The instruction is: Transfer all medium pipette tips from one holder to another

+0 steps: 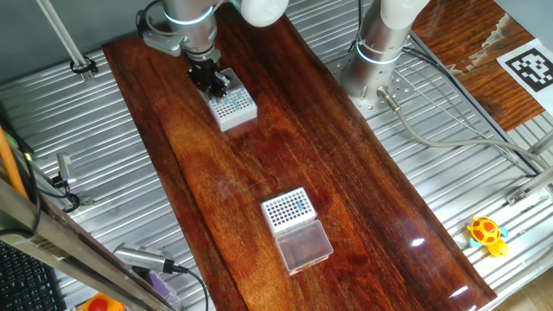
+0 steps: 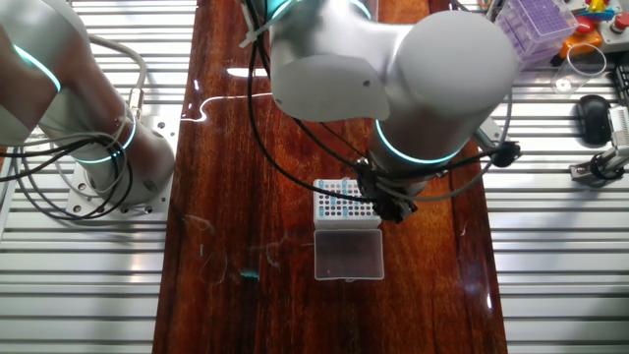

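Observation:
A white holder (image 1: pixel 235 107) stands at the far end of the wooden board, and a few teal-blue medium pipette tips (image 1: pixel 232 90) show in its grid. My gripper (image 1: pixel 215 85) hangs low over this holder's far left corner, its black fingers close together; the tips of the fingers are too small to read. In the other fixed view the same holder (image 2: pixel 337 203) lies just left of my gripper (image 2: pixel 392 208), with its clear lid (image 2: pixel 348 254) open beside it. A second holder (image 1: pixel 288 210) nearer the front has teal tips (image 1: pixel 301 204) on its right side.
The second holder's clear lid (image 1: pixel 304 245) lies open in front of it. The arm's base (image 1: pixel 373 60) stands on the ribbed metal table with cables (image 1: pixel 449 130). A yellow toy (image 1: pixel 486 233) lies at the right, and a purple rack (image 2: pixel 536 25) beside the board's near left edge.

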Robot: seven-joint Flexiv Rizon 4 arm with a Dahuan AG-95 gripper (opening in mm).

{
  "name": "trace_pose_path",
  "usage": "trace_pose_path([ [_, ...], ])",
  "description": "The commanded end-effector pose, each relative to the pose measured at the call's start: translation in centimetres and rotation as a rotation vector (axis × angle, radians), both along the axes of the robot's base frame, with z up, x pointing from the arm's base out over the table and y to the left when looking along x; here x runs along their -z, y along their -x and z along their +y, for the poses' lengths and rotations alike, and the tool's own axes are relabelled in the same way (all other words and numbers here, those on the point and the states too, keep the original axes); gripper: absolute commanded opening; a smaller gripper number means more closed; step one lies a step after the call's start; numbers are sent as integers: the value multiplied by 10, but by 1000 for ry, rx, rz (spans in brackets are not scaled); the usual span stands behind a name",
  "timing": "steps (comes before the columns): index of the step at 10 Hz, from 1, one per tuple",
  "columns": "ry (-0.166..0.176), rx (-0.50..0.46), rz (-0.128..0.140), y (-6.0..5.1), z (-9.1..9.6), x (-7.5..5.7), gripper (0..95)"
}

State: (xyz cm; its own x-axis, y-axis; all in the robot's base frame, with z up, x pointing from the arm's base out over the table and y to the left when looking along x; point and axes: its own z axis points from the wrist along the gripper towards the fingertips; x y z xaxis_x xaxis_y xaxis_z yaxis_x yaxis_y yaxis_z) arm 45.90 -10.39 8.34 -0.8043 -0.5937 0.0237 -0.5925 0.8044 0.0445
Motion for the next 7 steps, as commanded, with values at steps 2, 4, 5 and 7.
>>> trace_pose_path([
  [2, 18, -35, -5, -4, -2, -3, 190],
  [4, 21, -42, -10, -4, -3, -3, 190],
  [5, 22, -48, -13, -4, -4, -2, 190],
  [7, 25, -54, -16, -4, -5, 0, 190],
])
